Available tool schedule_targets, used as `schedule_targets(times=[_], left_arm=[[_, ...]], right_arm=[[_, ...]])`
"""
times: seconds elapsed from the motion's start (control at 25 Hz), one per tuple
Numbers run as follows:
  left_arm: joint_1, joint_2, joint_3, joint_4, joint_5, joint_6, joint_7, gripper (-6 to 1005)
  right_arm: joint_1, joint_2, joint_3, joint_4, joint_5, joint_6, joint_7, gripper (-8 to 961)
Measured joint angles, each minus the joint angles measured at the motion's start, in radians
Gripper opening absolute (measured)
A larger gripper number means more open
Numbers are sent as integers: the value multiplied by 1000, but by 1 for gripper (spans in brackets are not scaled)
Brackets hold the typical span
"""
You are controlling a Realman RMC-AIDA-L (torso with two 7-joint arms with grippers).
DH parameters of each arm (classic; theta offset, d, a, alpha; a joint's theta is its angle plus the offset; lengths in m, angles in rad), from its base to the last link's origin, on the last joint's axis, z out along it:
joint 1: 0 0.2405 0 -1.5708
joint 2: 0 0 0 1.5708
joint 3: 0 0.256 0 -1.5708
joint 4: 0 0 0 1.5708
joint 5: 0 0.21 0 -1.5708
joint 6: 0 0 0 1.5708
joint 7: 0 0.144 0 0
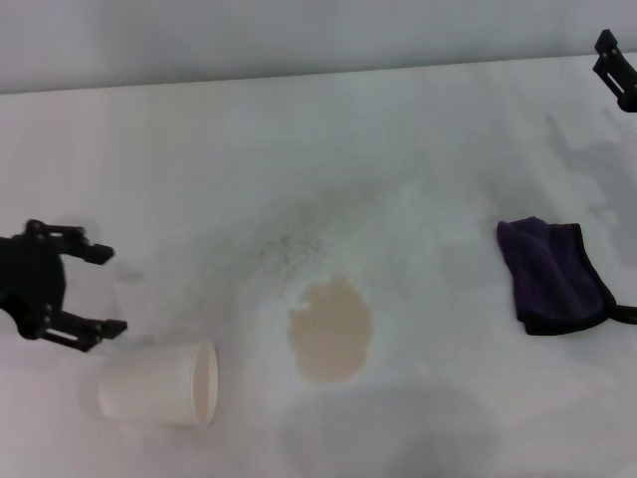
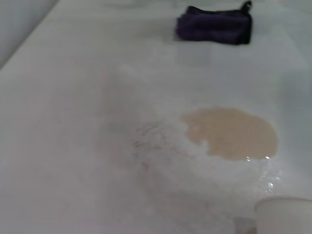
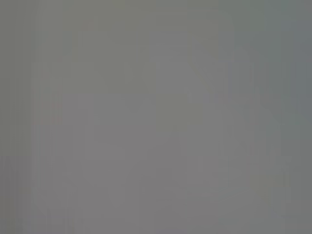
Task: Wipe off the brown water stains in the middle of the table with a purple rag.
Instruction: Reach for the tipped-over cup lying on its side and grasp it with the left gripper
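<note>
Purple rag (image 1: 552, 276) lying untouched right of brown water stains (image 1: 330, 331) mid-table (image 1: 418, 129). Left gripper (image 1: 95, 289) spread apart above tipped cup (image 1: 159, 383); right gripper (image 1: 615, 68) far off, state unclear.

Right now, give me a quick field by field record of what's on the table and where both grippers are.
stain: brown water stains, one tan blotch mid table, unwiped
rag: purple rag lying crumpled to the robot's right of the stain, untouched
cup: white paper cup on its side, left of the stain, mouth toward it
left gripper: left gripper open, empty, just above the cup
right gripper: right gripper at the far right edge, away from the rag
</note>
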Motion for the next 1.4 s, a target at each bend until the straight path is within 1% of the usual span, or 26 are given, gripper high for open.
schedule_targets(times=[0.12,0.28,0.44,0.68,0.92,0.96,1.0,1.08,1.12,1.16,1.2,1.28,1.36,1.4], left_arm=[[-8,-8,18,3,9,10,26,891],[-14,-8,75,20,12,20,32,892],[-23,-8,112,27,15,33,29,892],[-24,-10,124,23,25,53,18,891],[-25,-34,153,16,41,69,-1,891],[-25,-34,153,16,41,69,-1,891],[-26,-42,172,10,45,70,-3,891],[-30,-51,180,-3,51,70,-4,892],[-30,-51,180,-3,51,70,-4,892],[-36,-56,181,-16,58,70,-4,892],[-49,-69,181,-50,83,68,-2,892],[-53,-73,181,-65,95,65,-1,892],[-54,-84,175,-83,111,48,3,891],[-53,-85,174,-85,114,43,4,891]], right_arm=[[5,0,25,3,0,-11,1,875],[5,1,36,4,0,-12,6,875],[9,2,81,19,0,-15,7,875],[15,1,97,28,0,-17,4,874],[18,0,98,26,0,-17,5,874],[18,0,98,26,0,-17,5,874],[18,0,98,26,0,-17,5,874],[18,0,98,26,0,-17,4,874],[18,0,98,26,0,-17,4,874],[18,0,98,26,0,-17,4,874],[18,0,98,26,-1,-16,5,874],[18,0,94,27,-3,-12,7,874],[17,0,89,28,-6,-10,8,874],[14,1,87,28,-8,-7,9,874]])
